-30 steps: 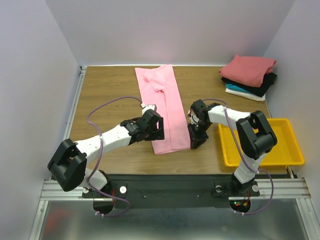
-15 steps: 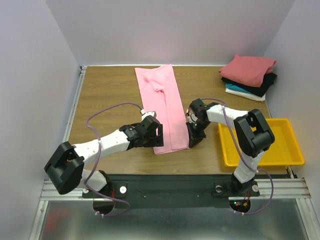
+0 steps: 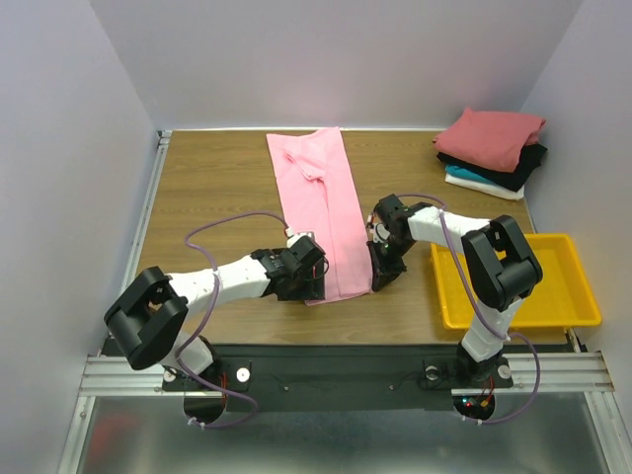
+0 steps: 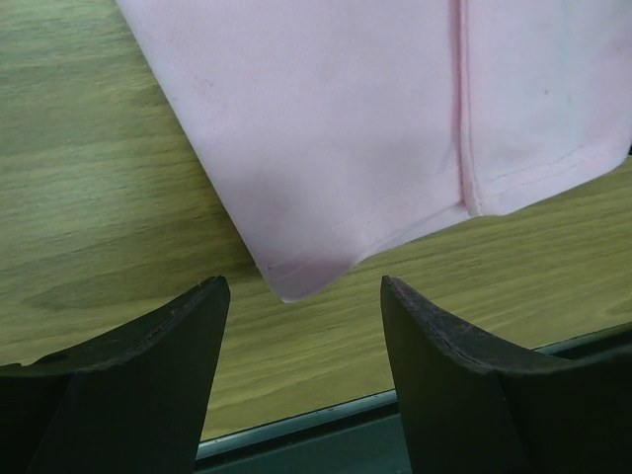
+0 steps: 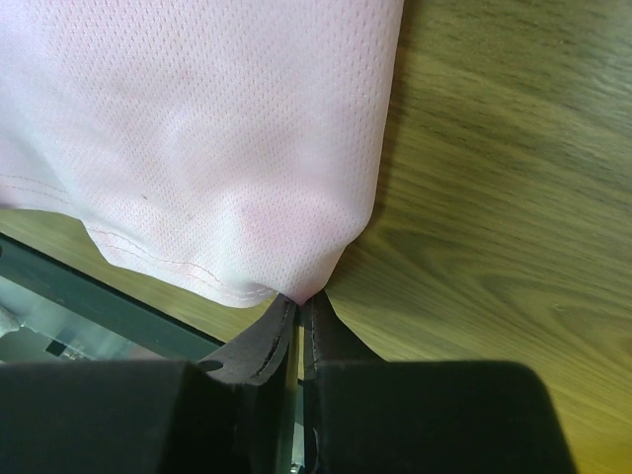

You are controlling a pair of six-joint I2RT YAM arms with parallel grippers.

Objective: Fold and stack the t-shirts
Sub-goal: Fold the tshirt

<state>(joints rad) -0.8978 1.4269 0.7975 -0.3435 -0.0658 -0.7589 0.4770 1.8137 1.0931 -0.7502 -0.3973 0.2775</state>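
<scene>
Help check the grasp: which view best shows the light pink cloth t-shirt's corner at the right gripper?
Right wrist: the light pink t-shirt's corner sits pinched in the shut right gripper. Top external shows the whole shirt, the arm hiding that corner; left wrist only the other corner.

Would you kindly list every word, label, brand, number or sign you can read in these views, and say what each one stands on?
None: no readable text appears in any view.
The pink t-shirt, the folded stack of t-shirts and the yellow tray show no print, tag or label.
</scene>
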